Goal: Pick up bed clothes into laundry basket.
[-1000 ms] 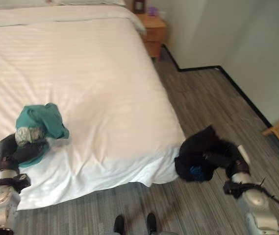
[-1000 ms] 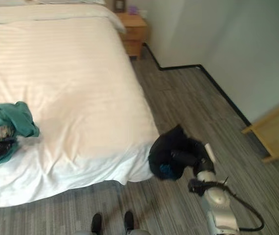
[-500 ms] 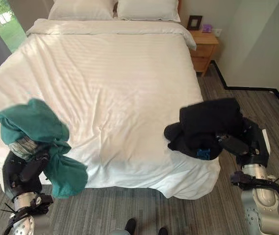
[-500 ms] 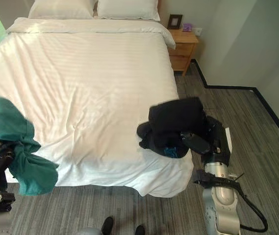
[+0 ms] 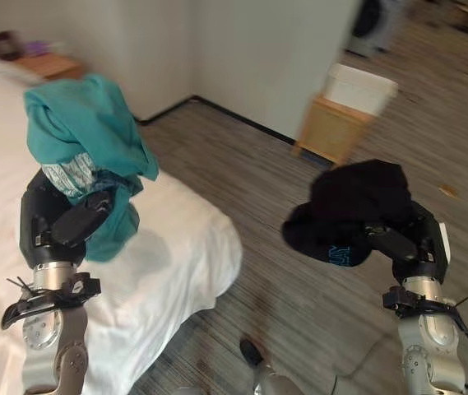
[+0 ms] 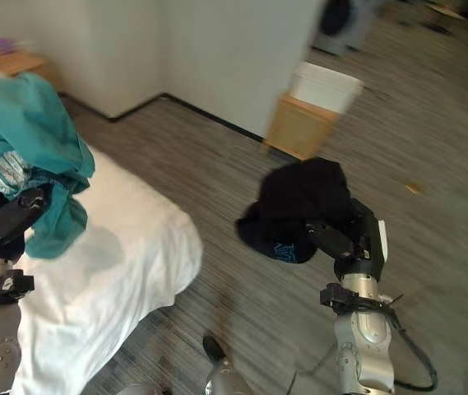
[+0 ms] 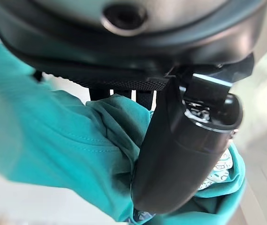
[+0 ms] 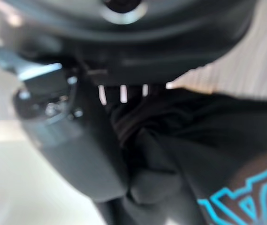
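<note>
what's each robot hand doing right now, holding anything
Left robot hand: closed on the teal garment, held up above the bed.
Right robot hand: closed on the black garment, held up over the floor.

In my left hand (image 5: pixel 61 226) I hold a bunched teal cloth garment (image 5: pixel 90 140) with a pale patterned band; it is lifted off the white bed (image 5: pixel 164 247) and hangs over my fingers. In my right hand (image 5: pixel 406 243) I hold a crumpled black cloth garment (image 5: pixel 353 202) with a blue print, raised above the striped grey floor (image 5: pixel 299 304).
</note>
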Controlling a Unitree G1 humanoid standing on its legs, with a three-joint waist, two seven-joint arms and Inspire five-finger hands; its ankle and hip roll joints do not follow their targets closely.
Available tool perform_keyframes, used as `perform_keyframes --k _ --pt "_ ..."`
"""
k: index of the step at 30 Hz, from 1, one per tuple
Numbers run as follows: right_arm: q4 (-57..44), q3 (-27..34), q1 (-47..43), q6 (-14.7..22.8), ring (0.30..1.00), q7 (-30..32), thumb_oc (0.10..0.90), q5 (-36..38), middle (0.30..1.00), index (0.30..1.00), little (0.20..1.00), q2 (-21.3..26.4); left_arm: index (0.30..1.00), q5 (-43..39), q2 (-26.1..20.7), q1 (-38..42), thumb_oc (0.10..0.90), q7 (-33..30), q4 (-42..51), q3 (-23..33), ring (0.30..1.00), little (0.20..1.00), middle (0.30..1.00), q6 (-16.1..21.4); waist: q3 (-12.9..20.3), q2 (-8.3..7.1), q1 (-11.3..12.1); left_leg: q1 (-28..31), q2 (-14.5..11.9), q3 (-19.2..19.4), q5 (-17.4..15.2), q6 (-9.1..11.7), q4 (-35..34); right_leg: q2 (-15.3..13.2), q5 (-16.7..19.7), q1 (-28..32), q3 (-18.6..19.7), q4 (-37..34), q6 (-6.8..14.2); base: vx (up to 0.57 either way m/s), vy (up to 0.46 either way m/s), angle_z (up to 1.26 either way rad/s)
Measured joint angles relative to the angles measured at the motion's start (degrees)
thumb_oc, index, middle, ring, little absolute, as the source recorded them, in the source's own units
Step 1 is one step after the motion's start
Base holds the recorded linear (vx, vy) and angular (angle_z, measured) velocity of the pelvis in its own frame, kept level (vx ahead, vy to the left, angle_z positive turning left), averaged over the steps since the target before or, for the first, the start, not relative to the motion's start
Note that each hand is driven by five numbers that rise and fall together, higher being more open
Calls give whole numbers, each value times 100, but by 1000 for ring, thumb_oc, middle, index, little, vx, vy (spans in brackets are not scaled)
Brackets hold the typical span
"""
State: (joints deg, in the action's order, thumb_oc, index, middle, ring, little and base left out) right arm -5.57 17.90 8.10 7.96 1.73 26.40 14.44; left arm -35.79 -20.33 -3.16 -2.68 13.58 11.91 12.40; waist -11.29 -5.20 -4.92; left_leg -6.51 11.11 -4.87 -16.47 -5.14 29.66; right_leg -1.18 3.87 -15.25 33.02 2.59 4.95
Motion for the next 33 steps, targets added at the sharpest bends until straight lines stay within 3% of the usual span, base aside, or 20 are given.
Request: perform_keyframes --k 1,2,3,5,6,7,8,10,11,13,15,16,19,21,23,24,25,26,29,33 --pt "155 -124 -19 16 300 135 400 2 300 300 300 -3 300 13 61 -10 400 84 1 -61 300 300 300 -5 -18 16 -18 26 -81 397 -95 -101 -83 -48 -199 -316 -597 157 -162 -649 47 -204" --pt "344 -384 -71 14 300 212 400 17 300 300 300 38 300 11 143 -143 400 103 -49 -15 300 300 300 -2 -91 149 68 -16 -350 1096 -131 -218 -245 -163 -361 -771 -1693 568 -706 -612 -36 -251" --pt "405 -513 2 -26 300 229 400 19 300 300 300 45 300 5 324 -214 400 114 -184 -20 300 300 300 -37 -164 218 91 48 -414 1361 -106 -202 -367 -159 -312 -1013 -2228 1037 -483 -384 -54 -211" --pt "534 -942 408 -293 300 210 400 19 300 300 300 103 300 -16 672 -563 400 76 -574 -6 300 300 300 -294 -212 456 100 486 -540 1508 -36 -167 -834 -210 -316 -928 -2701 2130 -348 -446 -17 -177" --pt "543 -1100 594 -352 300 190 400 19 300 300 300 75 300 -16 707 -727 400 46 -662 12 300 300 300 -391 -195 476 154 625 -616 1769 -11 -150 -976 -228 -235 -651 -2937 2417 -572 -420 -27 -163" --pt "547 -1187 647 -376 300 172 400 12 300 300 300 81 300 -11 770 -821 400 51 -680 77 300 300 300 -406 -202 465 233 726 -614 1774 -10 -151 -1062 -311 -538 -626 -3331 2722 -487 -183 -87 -139" --pt "548 -1251 658 -468 300 89 400 -16 300 300 300 83 300 1 781 -934 400 4 -694 144 300 300 300 -459 -195 471 304 760 -623 1736 15 -149 -1130 -393 -826 -503 -3607 2809 -623 -124 -132 -101" --pt "548 -1223 646 -515 300 88 400 -64 300 300 300 123 300 19 820 -895 400 -40 -671 189 300 300 300 -544 -187 481 310 896 -598 1688 78 -63 -1349 -584 -1232 -333 -3708 2900 -348 -101 -230 -38" --pt "537 -1227 618 -522 300 85 400 -79 300 300 300 169 300 13 868 -892 400 -48 -657 197 300 300 300 -532 -150 501 415 998 -627 1682 157 60 -1518 -523 -1305 -120 -3682 2546 -293 -120 -308 -12" --pt "507 -1249 403 -531 300 66 400 -79 300 300 300 245 300 45 1006 -940 400 -78 -655 211 300 300 300 -526 -2 652 593 1003 -730 1375 567 329 -1736 -230 -805 243 -3606 1581 -527 -200 -326 -27" --pt "497 -1370 22 -526 300 89 400 -76 300 300 300 353 300 205 989 -948 400 -202 -634 224 300 300 300 -516 50 520 828 544 -760 1021 641 507 -1312 -184 -232 590 -3413 573 -600 -84 -173 -53" --pt "459 -1354 -179 -490 300 78 400 -73 300 300 300 372 300 226 988 -923 400 -218 -629 225 300 300 300 -515 67 499 888 522 -794 803 654 512 -1821 -183 -59 741 -3410 219 -624 -42 -163 -29" --pt "484 -1242 -530 -468 300 108 400 -69 300 300 300 425 300 223 1000 -878 400 -204 -640 98 300 300 300 -513 85 531 872 587 -1094 725 1140 613 -2921 -66 6 1015 -3489 -17 -629 -66 -102 4" --pt "487 -1234 -554 -426 300 122 400 -69 300 300 300 461 300 208 993 -877 400 -240 -642 -20 300 300 300 -513 163 655 847 574 -1312 649 1849 628 -2957 123 -48 1198 -3547 -111 -564 -119 -100 5" --pt "472 -1241 -411 -377 300 93 400 -67 300 300 300 432 300 211 979 -871 400 -261 -634 -91 300 300 300 -513 238 568 742 631 -1287 549 1898 625 -3056 80 -130 1282 -3604 -162 -464 -45 -71 19" --pt "508 -1242 204 -440 300 88 400 -76 300 300 300 398 300 226 980 -1012 400 -285 -619 -48 300 300 300 -515 391 741 716 991 -1209 524 1966 592 -3400 25 67 1780 -3610 -776 -335 45 -12 9" --pt "609 -1273 203 -412 300 92 400 -34 300 300 300 390 300 268 977 -1012 400 -307 -727 -89 300 300 300 -505 387 734 721 993 -1196 486 1964 592 -3400 26 70 1777 -3615 -776 -334 23 -8 11" --pt "1367 -1416 17 24 300 81 400 397 300 300 300 400 300 700 799 -745 400 -341 -1514 -315 300 300 300 -123 487 718 721 1002 -1142 236 1965 592 -3402 23 77 1808 -3675 -776 -345 42 14 27" --pt "3274 -1651 -481 -147 300 248 400 712 300 300 300 267 300 1062 554 -147 400 -521 -3475 -917 300 300 300 -449 738 646 743 1023 -1125 116 1904 667 -3428 11 15 1803 -3737 -816 -276 30 10 11" --pt "3677 -1892 -259 -312 300 261 400 961 300 300 300 -67 300 895 683 -671 400 -544 -3859 -1034 300 300 300 -819 593 427 759 1027 -1138 129 1926 610 -3466 -2 18 1749 -3656 -818 -277 62 5 -12"
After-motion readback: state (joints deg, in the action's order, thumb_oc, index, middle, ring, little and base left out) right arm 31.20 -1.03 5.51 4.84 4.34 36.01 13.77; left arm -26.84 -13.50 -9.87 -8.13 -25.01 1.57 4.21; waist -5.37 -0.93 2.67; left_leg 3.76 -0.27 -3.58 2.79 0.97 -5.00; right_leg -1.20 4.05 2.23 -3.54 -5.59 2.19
